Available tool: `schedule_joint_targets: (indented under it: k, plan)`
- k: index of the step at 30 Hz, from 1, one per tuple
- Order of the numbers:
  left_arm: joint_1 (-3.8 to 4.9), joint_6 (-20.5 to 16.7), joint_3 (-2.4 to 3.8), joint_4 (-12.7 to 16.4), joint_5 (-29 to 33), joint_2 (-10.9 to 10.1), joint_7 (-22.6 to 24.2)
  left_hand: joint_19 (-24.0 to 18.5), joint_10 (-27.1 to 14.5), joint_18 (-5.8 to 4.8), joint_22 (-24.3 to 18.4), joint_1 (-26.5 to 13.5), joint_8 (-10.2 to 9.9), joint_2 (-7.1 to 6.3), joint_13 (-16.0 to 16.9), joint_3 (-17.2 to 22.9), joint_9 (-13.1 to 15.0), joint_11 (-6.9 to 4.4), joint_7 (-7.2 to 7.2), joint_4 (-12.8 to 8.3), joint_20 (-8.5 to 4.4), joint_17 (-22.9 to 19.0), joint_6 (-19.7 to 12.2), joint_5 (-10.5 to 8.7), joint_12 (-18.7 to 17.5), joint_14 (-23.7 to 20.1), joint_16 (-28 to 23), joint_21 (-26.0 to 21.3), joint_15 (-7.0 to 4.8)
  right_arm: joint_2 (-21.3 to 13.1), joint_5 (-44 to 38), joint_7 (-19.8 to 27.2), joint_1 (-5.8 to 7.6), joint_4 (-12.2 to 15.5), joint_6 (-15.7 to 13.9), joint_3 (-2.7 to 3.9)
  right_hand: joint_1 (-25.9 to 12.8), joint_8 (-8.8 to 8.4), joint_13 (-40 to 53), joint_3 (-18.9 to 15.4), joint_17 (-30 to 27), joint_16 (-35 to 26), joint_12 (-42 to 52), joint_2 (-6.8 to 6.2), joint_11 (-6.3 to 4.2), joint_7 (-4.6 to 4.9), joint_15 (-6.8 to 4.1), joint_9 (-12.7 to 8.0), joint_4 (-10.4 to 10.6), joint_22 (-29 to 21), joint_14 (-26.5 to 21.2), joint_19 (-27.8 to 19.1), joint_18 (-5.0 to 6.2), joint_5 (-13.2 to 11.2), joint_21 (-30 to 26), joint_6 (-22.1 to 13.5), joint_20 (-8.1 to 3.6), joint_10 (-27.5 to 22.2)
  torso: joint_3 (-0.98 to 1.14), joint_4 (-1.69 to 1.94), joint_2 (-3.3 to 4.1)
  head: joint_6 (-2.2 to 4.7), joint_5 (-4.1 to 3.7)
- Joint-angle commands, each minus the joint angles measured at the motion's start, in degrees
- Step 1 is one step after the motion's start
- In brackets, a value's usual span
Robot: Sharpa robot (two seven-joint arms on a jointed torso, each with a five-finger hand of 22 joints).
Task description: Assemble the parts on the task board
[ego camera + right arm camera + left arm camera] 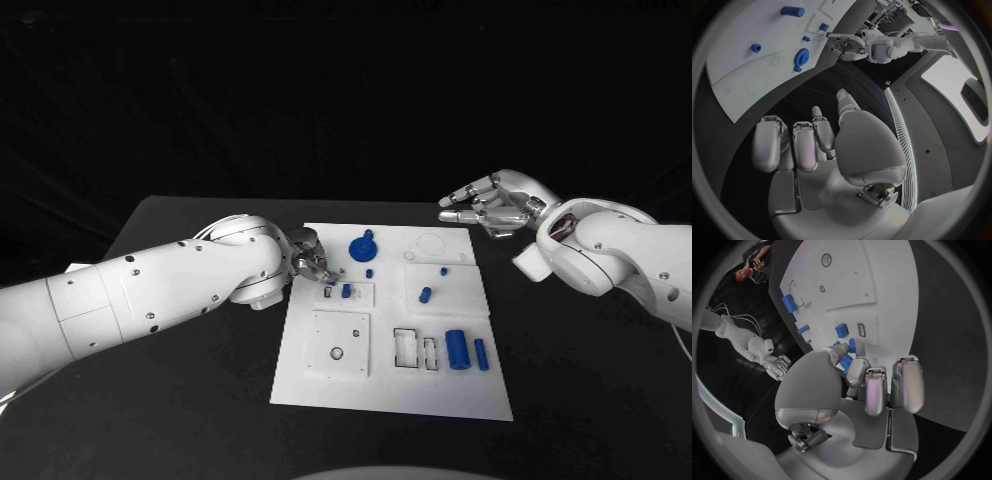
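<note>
The left hand (307, 262) hung over the left edge of the white task board (387, 395), its fingers (873, 390) curled down together with the thumb alongside. They pinched a small blue part between the tips. Just beyond those fingertips, 1 small blue block (346, 291) stood in a small raised panel on the board. Farther out from the left fingers, a blue gear with a knob (364, 246) lay near the board's far edge, a blue peg (426, 295) stood toward the middle, and a blue cylinder (456, 349) and a slim blue bar (480, 352) lay side by side near the board's right edge, next to a rectangular slotted frame (414, 348).

The right hand (495, 204) hovered off the board's far right corner, above the black table (173, 420), its fingers (804, 145) loosely bent and apart from the thumb, holding nothing. A small blue peg was the part nearest those fingers, though well apart from them.
</note>
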Motion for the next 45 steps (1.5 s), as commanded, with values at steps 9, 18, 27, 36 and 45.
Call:
schedule_joint_targets:
  k: [9,18,27,36,45]
  plan:
    - [-0.31,4.4,0.03,0.9,-2.8,-0.4,-1.9,2.6,0.4,0.23,4.4,-0.2,0.2,-0.04,0.1,7.0,0.1,-0.08,-0.76,-6.7,-0.42,15.1,0.3,0.04,0.1,6.1,0.2,0.3,-0.2,0.0,0.0,0.2,-0.13,0.1,0.9,-0.02,0.0,0.36,2.4,-0.3,0.1,-0.2,0.0,0.46,-0.16,0.01,0.07,0.1,0.1,0.0,2.5,-0.4,0.81,0.2,-0.3,-0.3,-0.09,-0.2,0.08,0.01,0.01,-0.41,0.12]
    - [-0.45,6.5,0.01,0.1,-2.8,0.0,-2.7,2.6,0.4,0.21,4.5,-0.2,0.3,-0.09,0.1,7.2,0.1,-0.09,-0.78,-6.7,-0.42,15.1,0.3,0.04,0.1,6.1,0.2,0.3,-0.2,0.0,0.0,0.2,-0.15,0.2,0.9,-0.02,0.0,0.36,2.4,-0.3,0.1,-0.2,0.0,0.46,-0.16,0.01,0.07,0.1,0.1,0.0,2.5,-0.4,0.81,0.2,-0.3,-0.3,-0.09,-0.2,0.09,-0.05,0.05,-0.53,0.17]
    - [-0.74,7.6,0.0,-0.3,-2.8,0.2,-3.0,2.6,0.4,0.21,4.5,-0.2,0.3,-0.09,0.1,7.2,0.1,-0.09,-0.78,-6.7,-0.42,15.1,0.3,0.04,0.1,6.1,0.2,0.3,-0.2,0.0,0.0,0.2,-0.15,0.2,0.9,-0.02,0.0,0.36,2.4,-0.3,0.1,-0.2,0.0,0.46,-0.16,0.01,0.07,0.1,0.1,0.0,2.5,-0.4,0.81,0.2,-0.3,-0.3,-0.09,-0.2,0.08,-0.01,0.02,-0.72,0.07]
    - [-0.79,7.8,0.0,-0.2,-2.8,0.3,-3.1,2.6,0.4,0.22,4.4,-0.3,0.3,-0.17,-0.1,7.4,0.1,-0.11,-0.79,-6.8,-0.43,15.1,0.3,0.04,-0.1,6.1,0.2,0.3,-0.21,0.0,0.0,0.2,-0.16,0.2,1.0,-0.03,0.0,0.36,2.4,-0.3,0.1,-0.2,0.0,0.46,-0.16,0.01,0.07,0.1,0.1,0.0,2.5,-0.4,0.81,0.2,-0.3,-0.3,-0.09,-0.2,0.08,-0.01,0.03,-0.92,0.08]
    - [-0.78,8.4,0.0,-0.6,-2.1,0.8,-3.4,2.6,0.4,0.21,4.5,-0.8,0.3,-0.4,-0.3,7.6,0.2,-0.08,-0.81,-6.7,-0.43,15.1,0.5,-0.02,-0.2,6.1,0.2,0.3,-0.21,0.0,0.0,0.2,-0.16,0.3,0.9,-0.03,0.0,0.36,2.4,-0.3,0.1,-0.2,0.0,0.46,-0.16,0.01,0.07,0.1,0.1,0.0,2.5,-0.4,0.81,0.2,-0.3,-0.3,-0.09,-0.2,0.12,0.0,0.01,-1.04,0.09]
